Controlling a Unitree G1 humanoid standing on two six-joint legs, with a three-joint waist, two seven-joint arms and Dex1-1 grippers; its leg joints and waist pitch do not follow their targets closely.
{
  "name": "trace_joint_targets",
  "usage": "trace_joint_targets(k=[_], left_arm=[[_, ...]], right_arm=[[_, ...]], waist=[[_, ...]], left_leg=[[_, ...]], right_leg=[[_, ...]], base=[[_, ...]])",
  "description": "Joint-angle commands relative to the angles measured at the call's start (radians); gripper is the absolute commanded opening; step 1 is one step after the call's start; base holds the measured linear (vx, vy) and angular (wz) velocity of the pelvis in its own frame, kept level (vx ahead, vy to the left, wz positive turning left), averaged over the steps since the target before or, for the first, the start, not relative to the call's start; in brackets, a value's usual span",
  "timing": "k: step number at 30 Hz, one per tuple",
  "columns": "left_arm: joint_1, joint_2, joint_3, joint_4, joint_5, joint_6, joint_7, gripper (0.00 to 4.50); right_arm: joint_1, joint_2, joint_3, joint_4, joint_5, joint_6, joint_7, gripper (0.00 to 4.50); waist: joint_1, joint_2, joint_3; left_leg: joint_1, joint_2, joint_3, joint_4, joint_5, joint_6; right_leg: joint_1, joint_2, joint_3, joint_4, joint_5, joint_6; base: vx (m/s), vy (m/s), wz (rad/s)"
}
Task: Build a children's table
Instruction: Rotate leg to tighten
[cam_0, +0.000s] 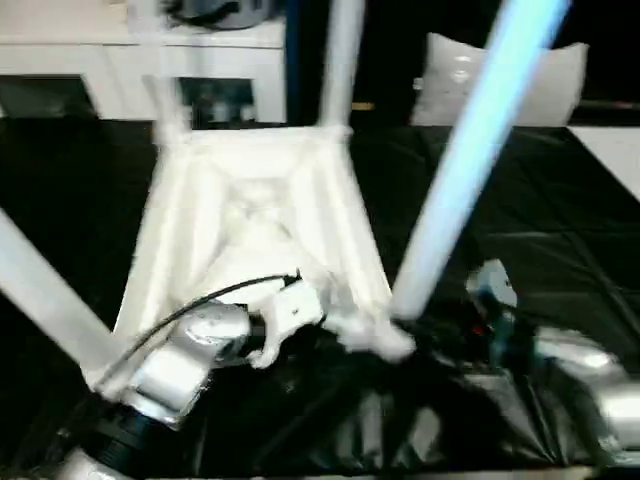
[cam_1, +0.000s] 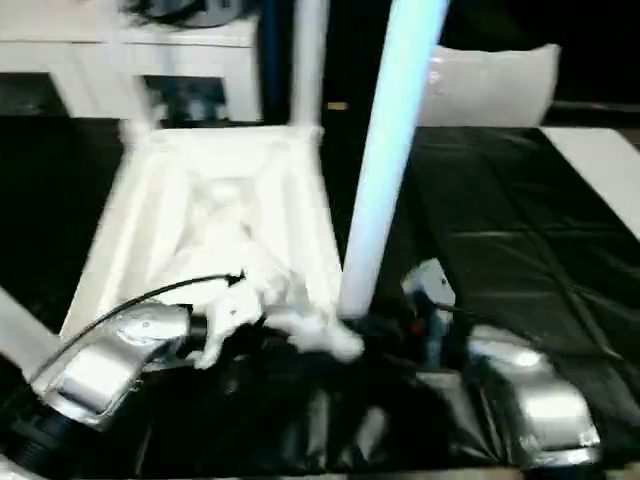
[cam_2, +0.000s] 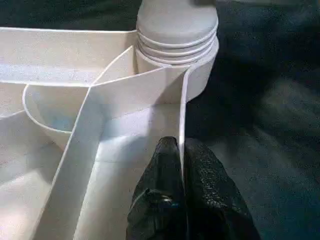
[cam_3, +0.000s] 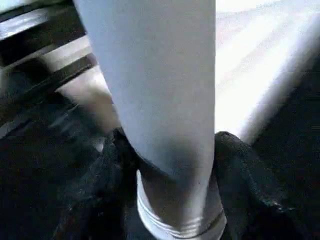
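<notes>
Table top (cam_0: 250, 215): white plastic, lying upside down on the black cover (cam_0: 560, 250) of the work table, ribbed underside facing up, central in the head views. Ribs (cam_2: 85, 130): thin white walls crossing the underside and meeting at round corner sockets. Legs: four white tapered tubes. Two far legs, one (cam_0: 338, 60) upright at the far right corner, one (cam_0: 160, 85) at the far left corner, blurred. Near-left leg (cam_0: 45, 295) slants out toward the picture's left edge. Near-right leg (cam_0: 470, 150) rises tilted from the near right corner socket (cam_0: 375, 335), its grooved base end visible in the right wrist view. In the left wrist view a leg end (cam_2: 177, 22) with ringed grooves sits in a socket at one corner of the top. Left gripper (cam_2: 182, 175): black fingers pinched together on the thin outer rim wall (cam_2: 182, 107) of the top, one finger on each side, near that socket. Right gripper (cam_3: 172, 165): black fingers clasped around the near-right leg just above its grooved end, a finger (cam_3: 245, 185) on either side. Silver forearms: left (cam_0: 180, 365) reaching onto the near edge of the top, right (cam_1: 525, 400) low at the right. Background: white furniture (cam_0: 120, 60) behind the work table, a pale cushion-like object (cam_0: 545, 85) at the far right, a white sheet (cam_0: 610, 150) on the cover's right edge.
</notes>
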Motion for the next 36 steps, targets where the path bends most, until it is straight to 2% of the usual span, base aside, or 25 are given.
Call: trace_joint_targets(k=[1, 3, 4, 5, 6, 7, 8, 9, 10, 11, 12, 15, 16, 19, 20, 22, 24, 26, 28, 29, 31, 32, 34, 35, 36], left_arm=[[0.0, -0.113, -0.058, -0.034, -0.034, 0.017, 0.088, 0.0], [-0.008, -0.171, -0.064, -0.015, -0.004, 0.033, 0.165, 0.0], [-0.008, -0.171, -0.064, -0.015, -0.004, 0.033, 0.165, 0.0], [-0.018, -0.21, -0.068, 0.007, 0.024, 0.034, 0.223, 0.0], [-0.031, -0.242, -0.071, 0.029, 0.051, 0.031, 0.275, 0.0], [-0.037, -0.251, -0.075, 0.037, 0.061, 0.027, 0.286, 0.0], [-0.039, -0.252, -0.079, 0.04, 0.065, 0.023, 0.286, 0.0], [-0.04, -0.252, -0.079, 0.041, 0.066, 0.023, 0.286, 0.0], [-0.044, -0.256, -0.087, 0.042, 0.075, 0.02, 0.281, 0.0], [-0.045, -0.256, -0.087, 0.042, 0.075, 0.019, 0.28, 0.0], [-0.045, -0.257, -0.087, 0.041, 0.076, 0.019, 0.279, 0.0], [-0.04, -0.222, -0.085, 0.029, 0.076, 0.013, 0.252, 0.0], [-0.038, -0.215, -0.084, 0.027, 0.074, 0.009, 0.244, 0.0], [-0.029, -0.19, -0.082, 0.02, 0.073, -0.002, 0.215, 0.0], [-0.024, -0.166, -0.077, 0.018, 0.069, -0.013, 0.184, 0.0], [-0.021, -0.141, -0.076, 0.017, 0.062, -0.03, 0.156, 0.0], [-0.02, -0.104, -0.08, 0.016, 0.051, -0.056, 0.112, 0.0], [-0.02, -0.042, -0.091, 0.014, 0.032, -0.099, 0.03, 0.0], [-0.018, -0.012, -0.099, 0.012, 0.025, -0.128, -0.017, 0.0], [-0.019, -0.003, -0.102, 0.012, 0.023, -0.141, -0.033, 0.0], [-0.018, 0.045, -0.117, 0.007, 0.018, -0.176, -0.1, 0.0], [-0.019, 0.07, -0.125, 0.008, 0.014, -0.196, -0.136, 0.0], [-0.022, 0.108, -0.134, 0.009, 0.002, -0.223, -0.197, 0.0], [-0.023, 0.12, -0.137, 0.009, -0.002, -0.231, -0.218, 0.0], [-0.025, 0.133, -0.14, 0.009, -0.009, -0.241, -0.239, 0.0]], right_arm=[[0.003, 0.086, 0.102, -0.012, -0.035, 0.044, -0.115, 1.99], [-0.008, 0.173, 0.089, -0.004, -0.075, 0.052, -0.268, 1.96], [-0.008, 0.173, 0.089, -0.004, -0.075, 0.052, -0.268, 1.96], [-0.023, 0.236, 0.078, 0.011, -0.105, 0.049, -0.374, 1.96], [-0.041, 0.288, 0.071, 0.03, -0.138, 0.032, -0.458, 1.96], [-0.046, 0.303, 0.071, 0.038, -0.148, 0.016, -0.476, 1.96], [-0.048, 0.308, 0.072, 0.041, -0.15, 0.007, -0.48, 1.96], [-0.048, 0.31, 0.072, 0.041, -0.151, 0.006, -0.48, 2.29], [-0.044, 0.319, 0.075, 0.036, -0.158, -0.013, -0.48, 2.29], [-0.041, 0.316, 0.076, 0.033, -0.159, -0.021, -0.475, 2.63], [-0.037, 0.313, 0.076, 0.031, -0.16, -0.028, -0.47, 2.66], [-0.011, 0.236, 0.042, 0.009, -0.146, -0.081, -0.396, 2.76], [-0.009, 0.221, 0.037, 0.007, -0.143, -0.09, -0.379, 3.12], [0.001, 0.165, 0.02, -0.009, -0.12, -0.095, -0.306, 3.19], [0.008, 0.103, 0.009, -0.02, -0.103, -0.104, -0.222, 3.31], [0.013, 0.051, -0.001, -0.028, -0.085, -0.109, -0.154, 3.46], [0.015, -0.012, -0.012, -0.034, -0.054, -0.111, -0.067, 3.65], [0.011, -0.107, -0.022, -0.03, -0.004, -0.112, 0.067, 3.77], [0.007, -0.144, -0.022, -0.026, 0.011, -0.112, 0.12, 3.98], [0.004, -0.155, -0.021, -0.023, 0.014, -0.111, 0.134, 4.07], [-0.009, -0.199, -0.014, -0.007, 0.024, -0.118, 0.202, 4.07], [-0.018, -0.22, -0.01, 0.0, 0.04, -0.11, 0.246, 4.07], [-0.034, -0.253, 0.006, 0.015, 0.062, -0.095, 0.324, 3.82], [-0.04, -0.263, 0.014, 0.02, 0.067, -0.089, 0.35, 3.75], [-0.048, -0.276, 0.025, 0.028, 0.073, -0.085, 0.376, 3.75]], waist=[[0.0, -0.014, -0.028], [-0.003, -0.014, -0.029], [-0.005, -0.009, -0.03], [-0.004, -0.009, -0.031], [-0.008, -0.008, -0.031], [-0.009, -0.007, -0.031], [-0.005, -0.007, -0.039], [-0.004, -0.008, -0.039], [0.0, -0.005, -0.039], [0.003, -0.001, -0.043], [0.003, -0.002, -0.043], [0.006, -0.001, -0.043], [0.009, 0.002, -0.045], [0.013, 0.001, -0.045], [0.013, 0.003, -0.047], [0.017, -0.001, -0.045], [0.019, 0.001, -0.046], [0.024, -0.003, -0.046], [0.026, 0.0, -0.047], [0.027, -0.003, -0.048], [0.029, -0.001, -0.049], [0.032, -0.005, -0.049], [0.033, -0.007, -0.048], [0.037, -0.004, -0.048], [0.038, -0.007, -0.049]], left_leg=[[-0.024, 0.041, -0.013, -0.085, -0.156, 0.031], [-0.022, 0.04, -0.012, -0.084, -0.157, 0.033], [-0.022, 0.04, -0.011, -0.084, -0.153, 0.032], [-0.023, 0.04, -0.013, -0.085, -0.155, 0.033], [-0.022, 0.039, -0.009, -0.084, -0.145, 0.029], [-0.021, 0.039, -0.01, -0.086, -0.147, 0.024], [-0.024, 0.038, -0.013, -0.084, -0.132, 0.021], [-0.024, 0.04, -0.013, -0.083, -0.122, 0.026], [-0.024, 0.041, -0.01, -0.081, -0.103, 0.038], [-0.025, 0.04, -0.009, -0.079, -0.08, 0.044], [-0.026, 0.041, -0.008, -0.078, -0.063, 0.051], [-0.027, 0.041, -0.008, -0.077, -0.063, 0.06], [-0.025, 0.042, -0.007, -0.075, -0.067, 0.065], [-0.028, 0.043, -0.008, -0.075, -0.066, 0.076], [-0.027, 0.042, -0.008, -0.074, -0.067, 0.079], [-0.027, 0.043, -0.008, -0.073, -0.081, 0.09], [-0.027, 0.042, -0.006, -0.071, -0.083, 0.101], [-0.026, 0.044, -0.007, -0.071, -0.08, 0.111], [-0.025, 0.046, -0.007, -0.071, -0.075, 0.118], [-0.025, 0.047, -0.007, -0.07, -0.071, 0.121], [-0.021, 0.048, -0.007, -0.07, -0.065, 0.126], [-0.021, 0.049, -0.007, -0.07, -0.062, 0.13], [-0.021, 0.049, -0.007, -0.07, -0.06, 0.135], [-0.019, 0.051, -0.005, -0.069, -0.054, 0.134], [-0.018, 0.051, -0.005, -0.069, -0.049, 0.134]], right_leg=[[0.04, -0.076, 0.045, -0.101, -0.413, -0.134], [0.036, -0.075, 0.048, -0.103, -0.412, -0.129], [0.034, -0.074, 0.049, -0.106, -0.406, -0.128], [0.037, -0.074, 0.049, -0.103, -0.399, -0.124], [0.029, -0.071, 0.051, -0.104, -0.375, -0.127], [0.029, -0.072, 0.051, -0.104, -0.378, -0.127], [0.038, -0.074, 0.05, -0.099, -0.351, -0.126], [0.039, -0.074, 0.052, -0.097, -0.321, -0.128], [0.037, -0.072, 0.054, -0.092, -0.258, -0.141], [0.041, -0.073, 0.053, -0.086, -0.199, -0.156], [0.043, -0.073, 0.053, -0.083, -0.155, -0.167], [0.049, -0.074, 0.052, -0.082, -0.132, -0.178], [0.049, -0.074, 0.052, -0.083, -0.131, -0.182], [0.054, -0.076, 0.052, -0.082, -0.13, -0.189], [0.053, -0.076, 0.051, -0.082, -0.132, -0.192], [0.056, -0.075, 0.051, -0.084, -0.152, -0.189], [0.053, -0.078, 0.052, -0.085, -0.167, -0.189], [0.053, -0.078, 0.051, -0.084, -0.182, -0.189], [0.05, -0.077, 0.05, -0.082, -0.171, -0.199], [0.05, -0.077, 0.049, -0.08, -0.155, -0.205], [0.047, -0.076, 0.048, -0.078, -0.14, -0.215], [0.048, -0.078, 0.048, -0.076, -0.135, -0.223], [0.048, -0.078, 0.047, -0.073, -0.13, -0.231], [0.047, -0.08, 0.049, -0.073, -0.125, -0.234], [0.046, -0.079, 0.048, -0.071, -0.118, -0.238]], base=[[0.0, 0.0, 0.0], [0.0, 0.0, 0.0], [0.0, 0.0, 0.0], [0.0, 0.0, 0.0], [0.0, 0.0, 0.0], [0.0, 0.0, 0.0], [0.0, 0.0, 0.0], [0.0, 0.0, 0.0], [0.0, 0.0, 0.0], [0.0, 0.0, 0.0], [0.0, 0.0, 0.0], [0.0, 0.0, 0.0], [0.0, 0.0, 0.0], [0.0, 0.0, 0.0], [0.0, 0.0, 0.0], [0.0, 0.0, 0.0], [0.0, 0.0, 0.0], [0.0, 0.0, 0.0], [0.0, 0.0, 0.0], [0.0, 0.0, 0.0], [0.0, 0.0, 0.0], [0.0, 0.0, 0.0], [0.0, 0.0, 0.0], [0.0, 0.0, 0.0], [0.0, 0.0, 0.0]])
